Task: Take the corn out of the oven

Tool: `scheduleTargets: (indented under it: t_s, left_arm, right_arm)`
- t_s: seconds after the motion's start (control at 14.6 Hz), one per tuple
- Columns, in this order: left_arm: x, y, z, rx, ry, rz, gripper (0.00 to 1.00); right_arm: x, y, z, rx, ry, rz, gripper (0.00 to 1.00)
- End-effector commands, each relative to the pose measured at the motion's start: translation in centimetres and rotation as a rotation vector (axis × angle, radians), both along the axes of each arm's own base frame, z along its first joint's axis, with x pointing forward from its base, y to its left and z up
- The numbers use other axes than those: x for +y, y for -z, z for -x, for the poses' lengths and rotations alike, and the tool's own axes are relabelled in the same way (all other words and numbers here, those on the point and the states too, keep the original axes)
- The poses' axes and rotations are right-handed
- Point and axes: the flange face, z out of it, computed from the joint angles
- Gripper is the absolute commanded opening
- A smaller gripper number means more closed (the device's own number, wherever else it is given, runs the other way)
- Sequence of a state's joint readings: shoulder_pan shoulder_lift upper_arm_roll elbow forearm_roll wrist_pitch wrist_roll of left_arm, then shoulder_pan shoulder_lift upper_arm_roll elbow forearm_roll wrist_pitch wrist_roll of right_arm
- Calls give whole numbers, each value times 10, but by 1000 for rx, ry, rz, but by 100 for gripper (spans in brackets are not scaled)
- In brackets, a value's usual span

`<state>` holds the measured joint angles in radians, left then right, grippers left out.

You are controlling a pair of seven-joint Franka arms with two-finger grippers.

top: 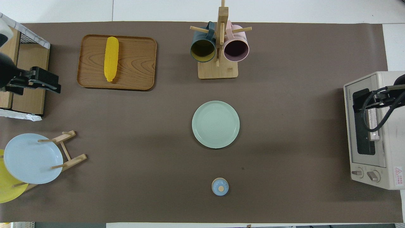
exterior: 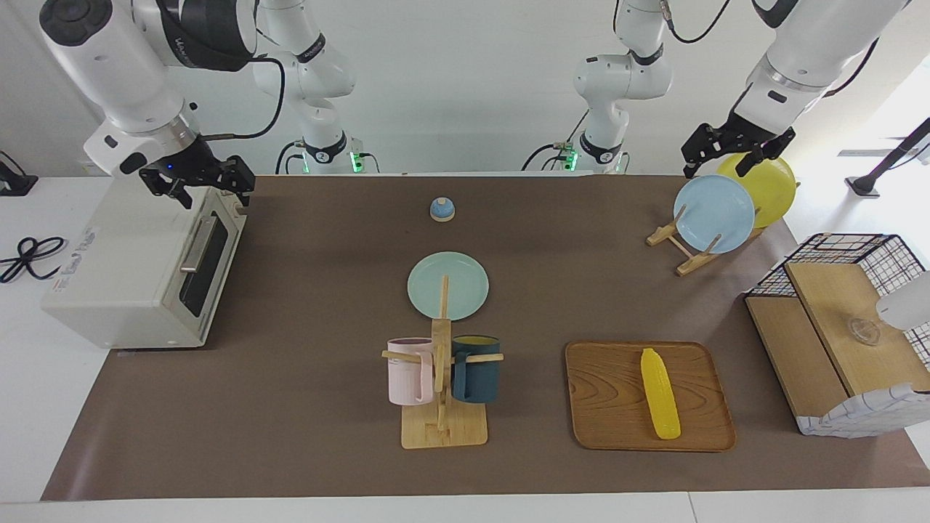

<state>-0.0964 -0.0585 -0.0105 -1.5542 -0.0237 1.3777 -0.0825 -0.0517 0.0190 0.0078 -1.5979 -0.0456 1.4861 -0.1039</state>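
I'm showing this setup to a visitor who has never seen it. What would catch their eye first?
Probably the bright yellow corn lying on the wooden tray toward the left arm's end. Then the cream oven, door shut, at the right arm's end, with the right gripper over it. The left gripper hangs near the plate rack.

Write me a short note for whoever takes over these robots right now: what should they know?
Left hand: up near the plate rack, holding nothing.
Right hand: up over the oven, holding nothing.
The corn lies on the wooden tray, toward the left arm's end of the table. The oven door is shut.
Done: corn is out.
Left: apparently nothing.
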Motion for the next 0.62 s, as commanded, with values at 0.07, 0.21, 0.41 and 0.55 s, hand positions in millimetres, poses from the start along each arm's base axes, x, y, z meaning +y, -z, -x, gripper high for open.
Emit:
scheduleTargets:
  t_s: [0.07,0.21,0.41,0.55]
  left_arm:
    - [0,19,3,-53,-4,-8,100]
    - [-5,31,-19,-65,0,-2,100]
    - [-2,36,-25,-63,-6,1,100]
    - [-3,41,-28,-54,-6,0,100]
  right_arm:
    - [-2,-13,0,-29,27,-8,100]
    - [2,-8,4,-11,15,-9,100]
    - [2,-9,6,-12,15,-9,100]
    - [0,-9,6,-12,18,-9,100]
